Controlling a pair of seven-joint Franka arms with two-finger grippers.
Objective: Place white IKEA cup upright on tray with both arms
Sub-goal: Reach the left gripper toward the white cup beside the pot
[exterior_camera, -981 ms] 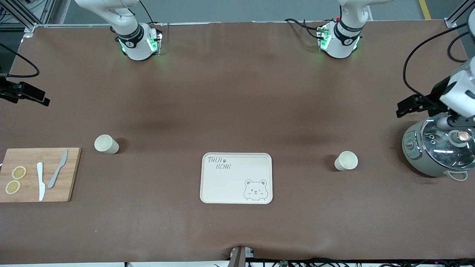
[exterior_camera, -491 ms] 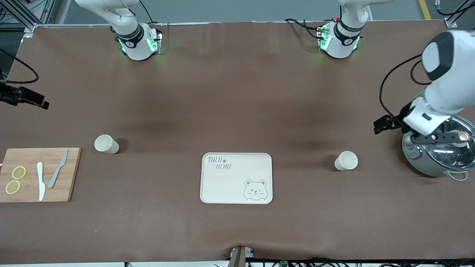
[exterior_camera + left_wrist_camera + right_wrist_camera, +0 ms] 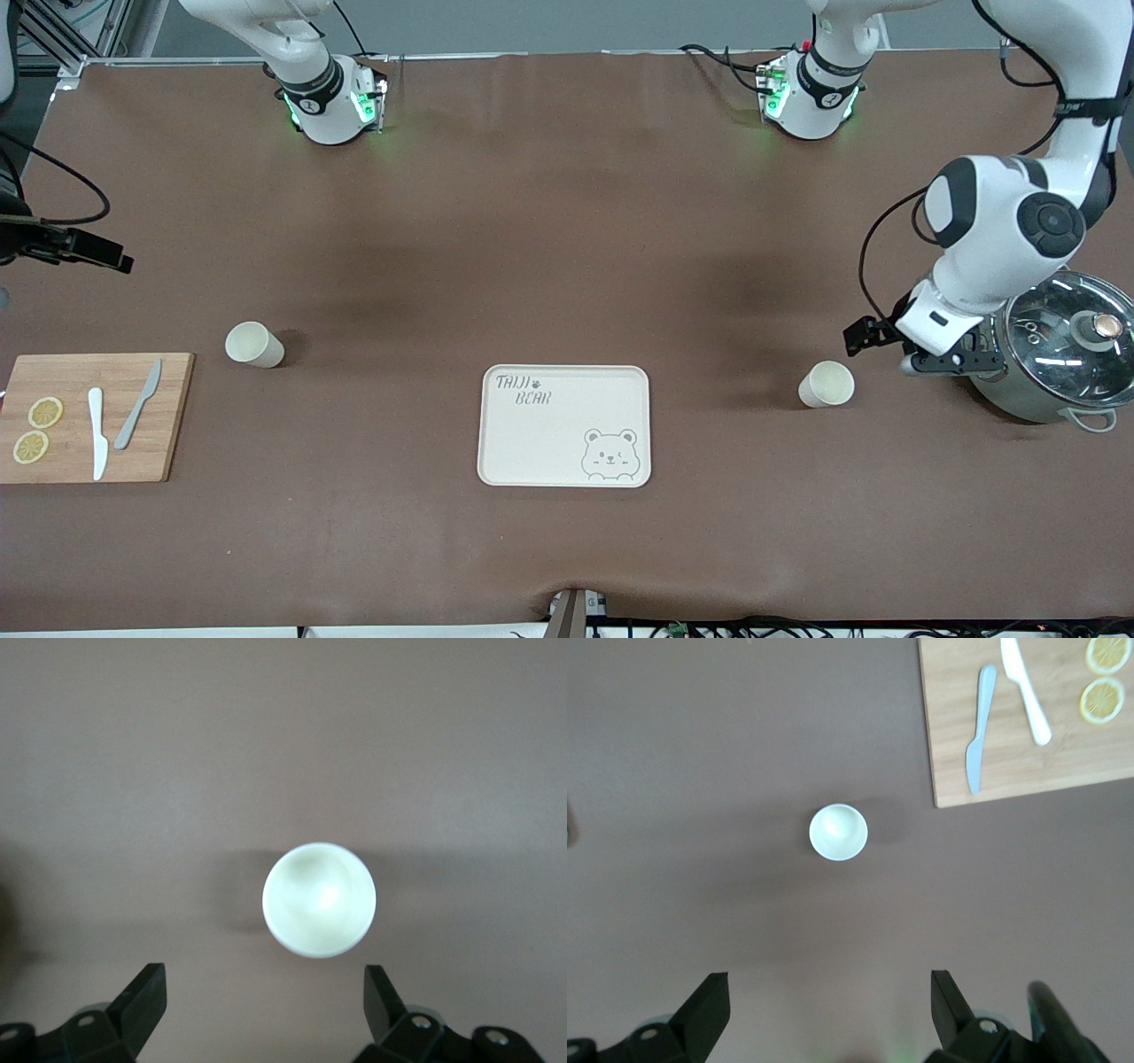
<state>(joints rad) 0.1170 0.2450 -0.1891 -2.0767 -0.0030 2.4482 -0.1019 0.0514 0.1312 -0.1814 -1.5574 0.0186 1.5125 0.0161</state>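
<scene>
Fingers (image 3: 142, 1001) of the left gripper (image 3: 261, 1005) spread wide, nothing between them; the cup at the left arm's end (image 3: 319, 898) sits in the gap line but clear of both, mouth facing the wrist camera. Fingers (image 3: 704, 1005) of the right gripper (image 3: 824, 1010) likewise spread and unloaded, with the cup at the right arm's end (image 3: 838, 832) well apart from them.

Front view: two white cups on the brown bench (image 3: 567, 221), neither on the tray. Cup at the left arm's end (image 3: 826, 385) stands beside the tray, toward the left arm's end. Cup at the right arm's end (image 3: 253, 344) stands toward the right arm's end, slightly farther from the front camera than the tray, just beside the corner of the wooden cutting board (image 3: 93, 416).

Tray (image 3: 564, 425): cream, rounded corners, "TAIJI BEAR" lettering and bear face; flat on the bench midway between the cups, nothing on it.

Left gripper (image 3: 873, 332) hangs low over the bench near its cup, between cup and a grey pot with a glass lid (image 3: 1050, 359). Right gripper (image 3: 66, 248) shows only at the frame edge, over the right arm's end of the bench.

Cutting board carries a white knife (image 3: 97, 431), a grey knife (image 3: 137, 405) and two lemon slices (image 3: 37, 429); same items in the right wrist view: board (image 3: 1028, 735), knives, slices
</scene>
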